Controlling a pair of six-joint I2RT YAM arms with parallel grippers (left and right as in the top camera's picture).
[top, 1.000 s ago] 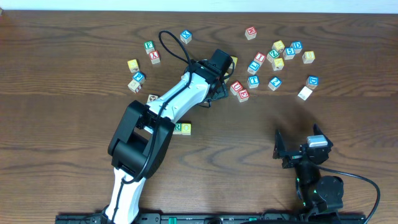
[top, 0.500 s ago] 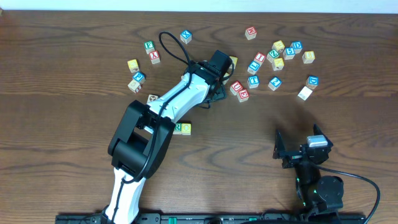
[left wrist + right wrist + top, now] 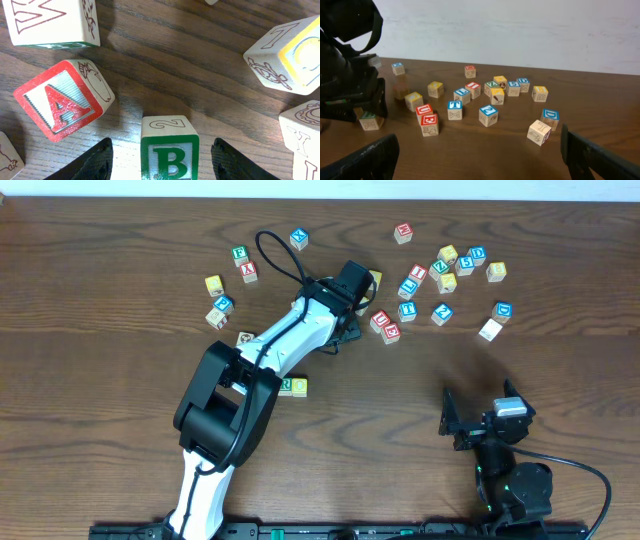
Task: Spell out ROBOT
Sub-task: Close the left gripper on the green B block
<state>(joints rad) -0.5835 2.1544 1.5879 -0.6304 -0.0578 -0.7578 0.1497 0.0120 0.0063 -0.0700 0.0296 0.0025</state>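
Note:
My left gripper (image 3: 160,160) is open, with one dark finger on each side of a green B block (image 3: 169,150) that stands on the table. Neither finger touches it. In the overhead view the left gripper (image 3: 344,328) is down among the scattered letter blocks, and the arm hides the B block. Two blocks, a green one (image 3: 285,386) and a yellow one (image 3: 299,386), lie side by side nearer the front. A blue T block (image 3: 455,108) stands in the scatter. My right gripper (image 3: 480,160) is open and empty, held up at the front right (image 3: 472,426).
A red A block (image 3: 62,102), a W block (image 3: 50,20) and other blocks (image 3: 287,52) ring the B block closely. Several more letter blocks lie along the far side (image 3: 445,270) and far left (image 3: 222,295). A black cable (image 3: 270,250) loops above the left arm.

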